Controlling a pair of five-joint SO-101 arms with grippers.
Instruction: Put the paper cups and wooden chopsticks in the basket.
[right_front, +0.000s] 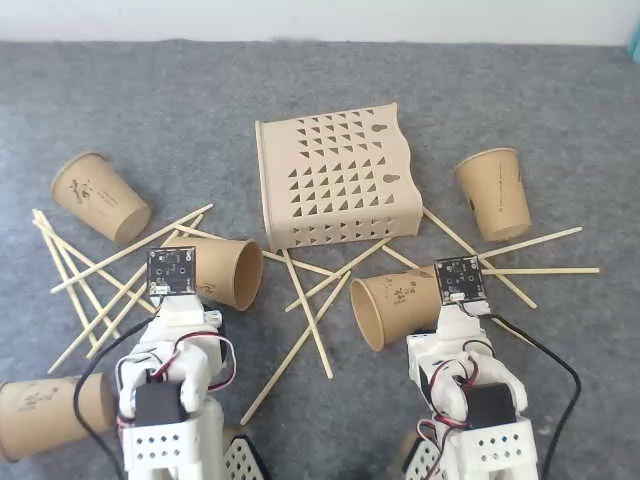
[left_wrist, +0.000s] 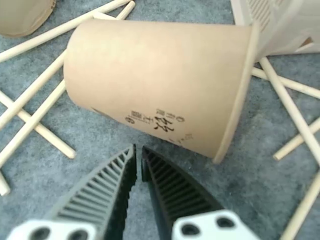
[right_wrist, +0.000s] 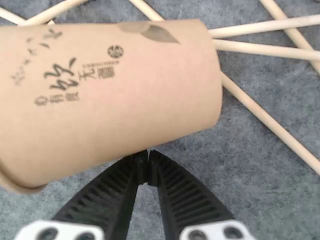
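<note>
1. The left hand (left_wrist: 139, 149) is sitting closed and empty, its tips just beside the wall of the left cup (left_wrist: 160, 85). This cup is lying on its side on the tabletop (right_front: 200, 100), near the basket (right_front: 340, 180).
2. The right hand (right_wrist: 148, 153) is likewise closed and holding nothing, its tips meeting or nearly meeting the wall of the right cup (right_wrist: 100, 95); contact cannot be told.
3. Step in hand, as judged: taking a cup. Each hand is needing to open wide first. Pinching the rim, one finger inside the mouth, is looking safer than spanning the round wall, with light pressure sparing the paper.
4. Left cup: the long axis is running across the tabletop, the mouth pointing toward the right cup.
5. Right cup: the axis is also running across, the mouth pointing back toward the left cup and slightly toward the arms.
6. The chopsticks (right_front: 310, 310) are lying crossed around both cups, so a straight lift is likely avoiding snags.
</note>
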